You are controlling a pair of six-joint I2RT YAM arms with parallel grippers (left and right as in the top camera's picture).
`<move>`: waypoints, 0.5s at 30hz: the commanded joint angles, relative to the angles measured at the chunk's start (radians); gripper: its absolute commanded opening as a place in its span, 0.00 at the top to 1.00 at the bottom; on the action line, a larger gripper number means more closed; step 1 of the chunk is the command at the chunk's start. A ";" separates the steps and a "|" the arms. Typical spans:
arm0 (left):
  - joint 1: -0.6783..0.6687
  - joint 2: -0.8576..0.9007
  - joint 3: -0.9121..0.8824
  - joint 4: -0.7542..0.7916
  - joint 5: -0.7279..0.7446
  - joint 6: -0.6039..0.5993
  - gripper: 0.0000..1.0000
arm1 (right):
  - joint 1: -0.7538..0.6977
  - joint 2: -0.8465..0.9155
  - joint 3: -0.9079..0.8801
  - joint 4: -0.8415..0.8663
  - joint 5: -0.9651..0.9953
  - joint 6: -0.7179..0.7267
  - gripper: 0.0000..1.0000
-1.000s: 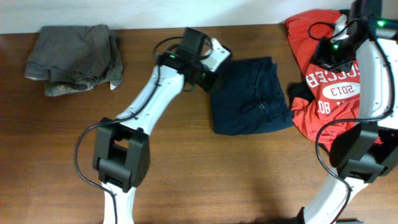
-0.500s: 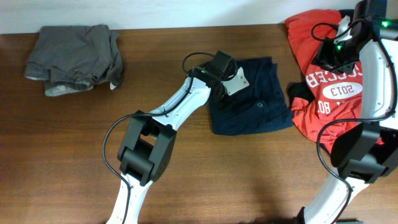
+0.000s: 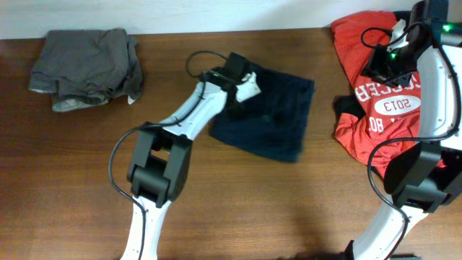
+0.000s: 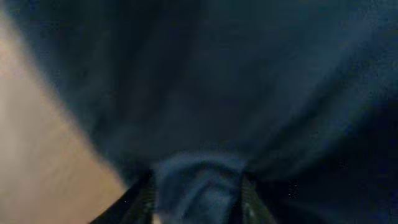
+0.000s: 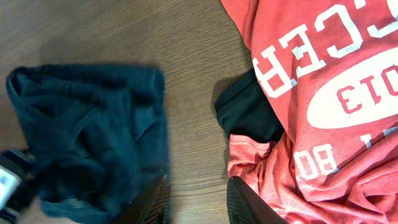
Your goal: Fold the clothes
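Overhead: dark navy cloth shorts [image 3: 271, 115] lie mid-table on the brown wooden table [image 3: 216, 209], blurred and skewed to the table's edges. Their upper left corner is at the left end effector [image 3: 244, 85]. The patch looks about as wide as long; long axis cannot be told.

Left wrist view adds what overhead hides: a fold of navy cloth is bunched between the two fingers, so the left end effector is clamped on the shorts.

Right wrist view: right end effector [image 5: 199, 202] hangs over bare wood, jaws apart, nothing between. A black garment [image 5: 249, 112] shows from under the red jersey with white lettering [image 5: 323, 93].

Only overhead shows a crumpled grey-brown garment [image 3: 86, 61], far left, well apart.
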 commanded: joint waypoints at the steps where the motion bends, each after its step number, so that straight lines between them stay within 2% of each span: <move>1: 0.106 0.034 0.000 0.045 -0.319 0.058 0.46 | -0.003 -0.010 0.013 -0.007 -0.006 -0.007 0.64; 3: 0.156 0.034 0.000 0.126 -0.434 0.058 0.35 | -0.003 -0.010 0.013 -0.009 -0.006 -0.008 0.64; 4: 0.174 0.034 0.003 0.157 -0.468 0.058 0.32 | -0.003 -0.010 0.013 -0.009 -0.006 -0.007 0.64; 6: 0.202 0.033 0.028 0.182 -0.512 0.058 0.30 | -0.003 -0.010 0.013 -0.009 -0.006 -0.007 0.64; 9: 0.202 0.014 0.094 0.119 -0.512 0.047 0.29 | -0.003 -0.010 0.013 -0.008 -0.007 -0.007 0.63; 11: 0.183 -0.011 0.134 0.061 -0.456 0.034 0.29 | -0.003 -0.010 0.013 -0.006 -0.014 -0.007 0.63; 15: 0.125 -0.083 0.187 -0.081 -0.196 0.047 0.29 | -0.003 -0.010 0.013 -0.004 -0.028 -0.007 0.59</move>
